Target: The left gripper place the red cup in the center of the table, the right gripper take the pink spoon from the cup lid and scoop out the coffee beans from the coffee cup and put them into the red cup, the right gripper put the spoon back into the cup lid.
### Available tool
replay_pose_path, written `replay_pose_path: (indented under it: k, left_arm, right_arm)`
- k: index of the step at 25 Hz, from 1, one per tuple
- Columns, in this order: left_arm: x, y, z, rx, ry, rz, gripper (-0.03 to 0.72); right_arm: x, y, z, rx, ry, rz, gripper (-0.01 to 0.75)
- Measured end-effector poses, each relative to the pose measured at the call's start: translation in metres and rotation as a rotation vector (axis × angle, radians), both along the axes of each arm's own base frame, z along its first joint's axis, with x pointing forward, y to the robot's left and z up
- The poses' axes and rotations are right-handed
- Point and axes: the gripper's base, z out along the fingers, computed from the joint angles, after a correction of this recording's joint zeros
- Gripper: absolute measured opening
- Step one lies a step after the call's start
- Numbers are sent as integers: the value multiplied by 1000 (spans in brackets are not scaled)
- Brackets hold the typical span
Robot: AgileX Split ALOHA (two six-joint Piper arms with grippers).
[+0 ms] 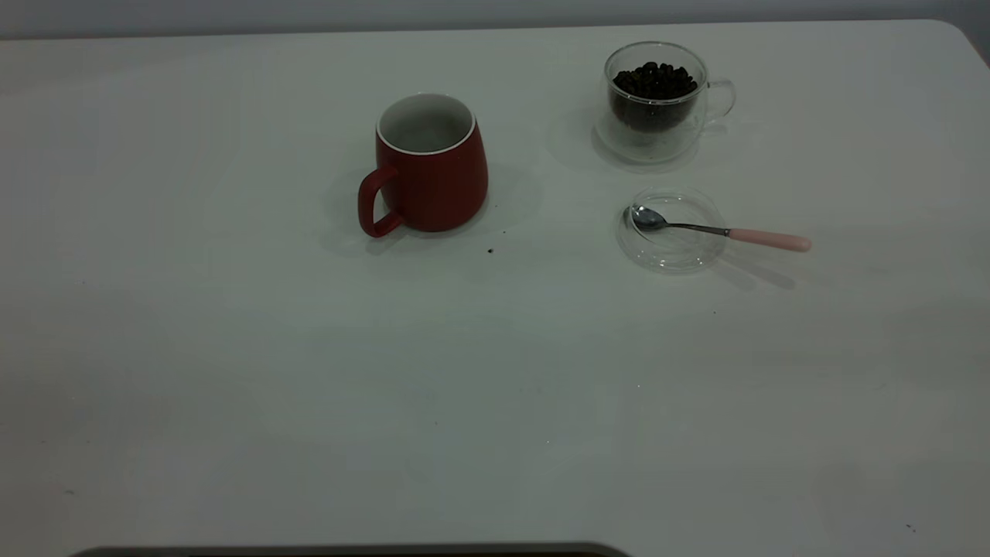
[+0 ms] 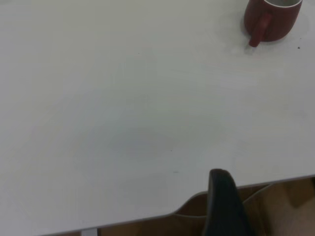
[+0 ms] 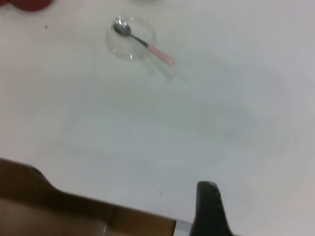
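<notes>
The left gripper (image 2: 224,206) shows only one dark finger at the table (image 1: 232,371) edge, touching nothing; how far it is open cannot be told. The right gripper (image 3: 209,211) is likewise a single finger over the table edge, holding nothing, opening unclear. The red cup (image 1: 428,165) stands upright near the table's middle. At its 2 o'clock, the coffee cup (image 1: 657,100) holds coffee beans (image 1: 654,81). At its 3 o'clock, the pink spoon (image 1: 719,230) rests bowl-down in the cup lid (image 1: 671,230).
</notes>
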Motion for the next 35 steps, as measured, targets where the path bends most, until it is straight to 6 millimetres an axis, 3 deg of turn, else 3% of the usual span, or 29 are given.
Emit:
replay_pose_path:
  k: [15, 35]
  left_arm:
    - [0, 0, 0, 0, 0, 0, 492]
    - [0, 0, 0, -1, 0, 1, 492]
  right_arm:
    - [-24, -5, -5, 12, -124, -52, 561]
    - [-24, -5, -5, 17, -125, -63, 561]
